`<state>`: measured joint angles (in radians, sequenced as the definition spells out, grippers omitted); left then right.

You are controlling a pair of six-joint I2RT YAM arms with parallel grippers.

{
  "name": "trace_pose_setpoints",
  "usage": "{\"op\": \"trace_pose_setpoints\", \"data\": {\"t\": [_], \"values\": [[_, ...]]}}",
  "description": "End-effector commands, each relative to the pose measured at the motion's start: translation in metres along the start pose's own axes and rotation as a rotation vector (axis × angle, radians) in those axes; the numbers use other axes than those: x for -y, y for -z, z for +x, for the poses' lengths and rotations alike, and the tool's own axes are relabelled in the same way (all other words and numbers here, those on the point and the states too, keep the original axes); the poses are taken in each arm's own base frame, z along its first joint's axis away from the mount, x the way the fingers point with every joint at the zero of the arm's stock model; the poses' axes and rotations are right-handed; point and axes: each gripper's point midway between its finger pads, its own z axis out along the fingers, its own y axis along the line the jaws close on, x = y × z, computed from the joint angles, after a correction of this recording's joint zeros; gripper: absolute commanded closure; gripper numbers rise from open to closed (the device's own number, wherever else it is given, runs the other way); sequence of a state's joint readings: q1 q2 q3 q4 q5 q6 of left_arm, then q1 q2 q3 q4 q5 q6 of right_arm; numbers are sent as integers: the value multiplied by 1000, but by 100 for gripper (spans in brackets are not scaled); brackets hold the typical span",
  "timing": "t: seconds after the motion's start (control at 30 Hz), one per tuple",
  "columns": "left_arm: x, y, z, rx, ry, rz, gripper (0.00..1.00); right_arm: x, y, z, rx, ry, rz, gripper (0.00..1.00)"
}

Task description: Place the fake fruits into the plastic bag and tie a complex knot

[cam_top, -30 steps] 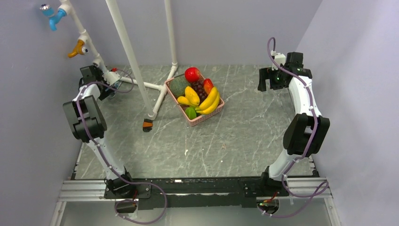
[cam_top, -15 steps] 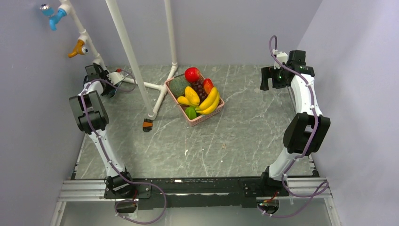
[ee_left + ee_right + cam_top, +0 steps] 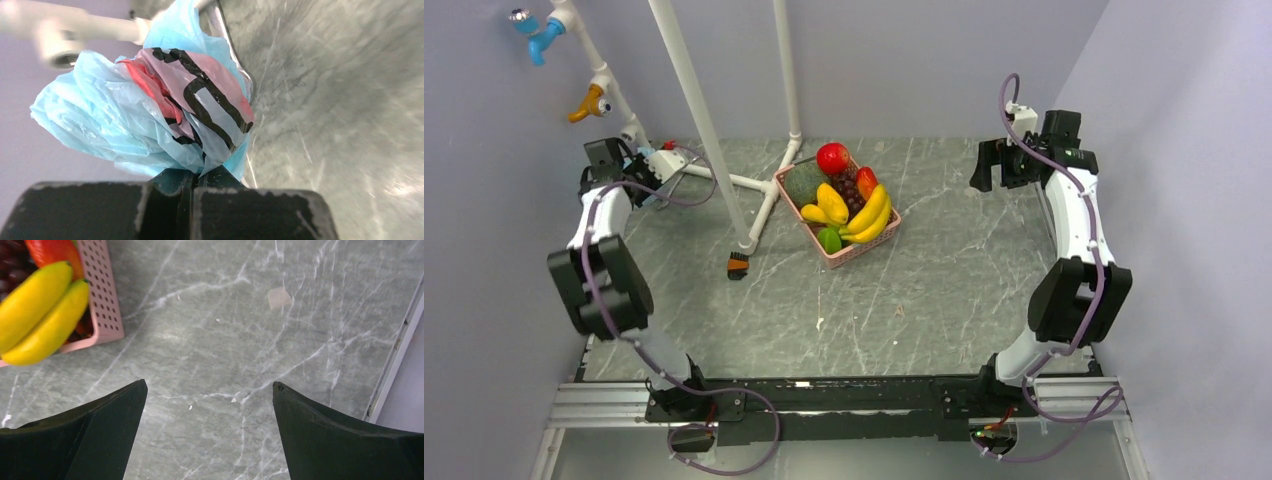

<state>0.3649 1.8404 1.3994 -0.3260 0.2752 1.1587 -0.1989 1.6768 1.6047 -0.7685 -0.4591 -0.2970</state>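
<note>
The left gripper (image 3: 192,176) is clamped tight on the crumpled plastic bag (image 3: 145,115) at the far-left corner of the table (image 3: 944,290); the right gripper (image 3: 207,400) hangs with jaws spread wide, empty, beside the pink basket (image 3: 102,290) holding the fake fruits (image 3: 854,205).

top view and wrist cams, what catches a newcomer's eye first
The pink basket heaped with bright fake fruits stands at the far middle of the grey marbled table. In the left wrist view, the left gripper is shut on a crumpled light-blue plastic bag by the white pipe frame at far left. The right gripper hangs open over the table at far right.
</note>
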Motion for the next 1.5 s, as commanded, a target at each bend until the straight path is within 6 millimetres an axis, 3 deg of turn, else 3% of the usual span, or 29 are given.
{"op": "trace_pose_setpoints", "data": {"t": [0.0,0.17,0.43,0.57,0.63,0.77,0.9,1.07,1.2,1.27,1.37,1.47], "values": [[19,76,-37,122,91,27,100,-21,36,-46,201,48,-40,0],[85,149,-49,187,79,134,100,-39,52,-37,193,51,-81,0],[248,242,-50,317,-23,460,100,-75,81,3,140,93,-161,0],[306,283,-61,448,-129,527,100,-95,91,28,126,113,-215,0],[312,292,-78,530,-84,517,100,-106,95,39,126,109,-249,0],[300,286,-114,557,-3,570,100,-122,98,54,136,88,-310,0],[295,275,-179,599,14,660,100,-122,92,59,144,75,-309,0],[278,294,-286,734,-52,684,100,-130,100,44,163,17,-346,0],[242,296,-365,858,-61,531,100,-169,127,14,223,-103,-534,0],[231,293,-396,906,-16,523,100,-185,138,6,275,-42,-567,0],[237,292,-431,941,44,640,100,-212,142,5,374,112,-550,0],[248,304,-456,1005,101,761,100,-237,142,-2,484,172,-569,0]]}}
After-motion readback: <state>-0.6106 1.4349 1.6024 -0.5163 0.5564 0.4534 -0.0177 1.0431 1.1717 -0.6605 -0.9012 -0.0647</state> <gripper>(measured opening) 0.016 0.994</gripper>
